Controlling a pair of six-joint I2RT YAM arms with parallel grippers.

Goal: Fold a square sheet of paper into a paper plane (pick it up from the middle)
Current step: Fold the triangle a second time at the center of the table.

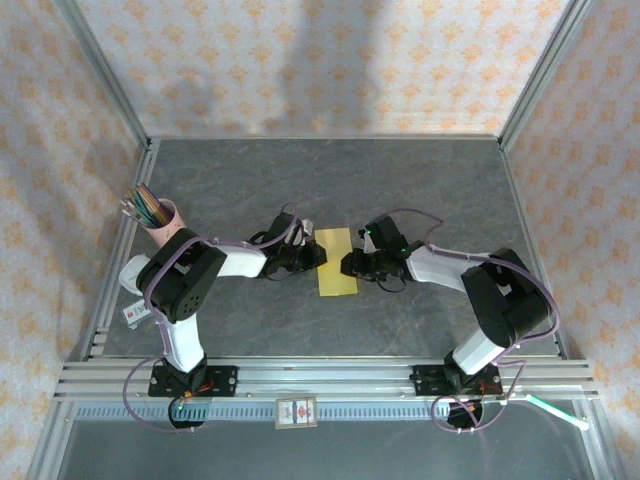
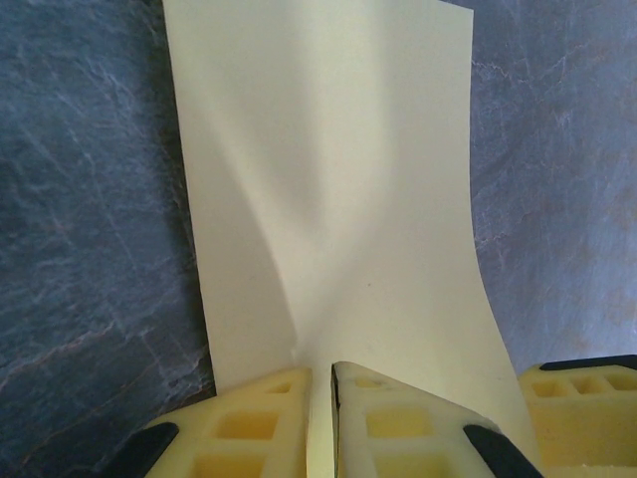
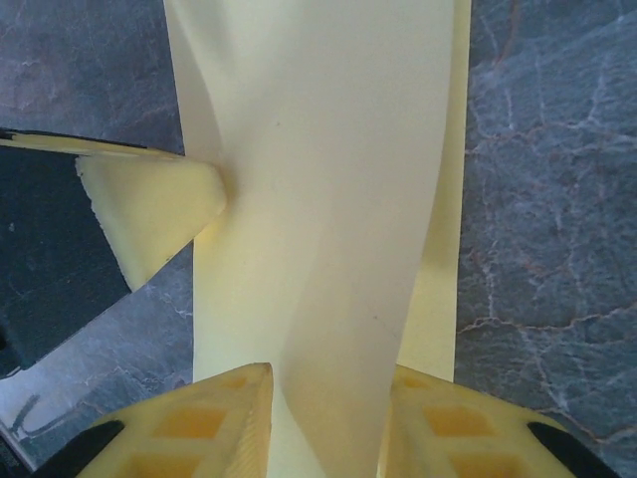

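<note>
Left tool (image 2: pixel 320 373) clamped on yellow sheet (image 2: pixel 328 179), right tool (image 3: pixel 328 376) closing opposite, both arms reaching inward

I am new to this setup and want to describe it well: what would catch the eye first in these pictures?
The yellow sheet of paper, a narrow strip from above, lies bright in the middle of the dark grey table. The left gripper pinches its left edge, and the right gripper closes on a raised fold from the other side. A pink cup of coloured sticks stands at the table's left edge.
</note>
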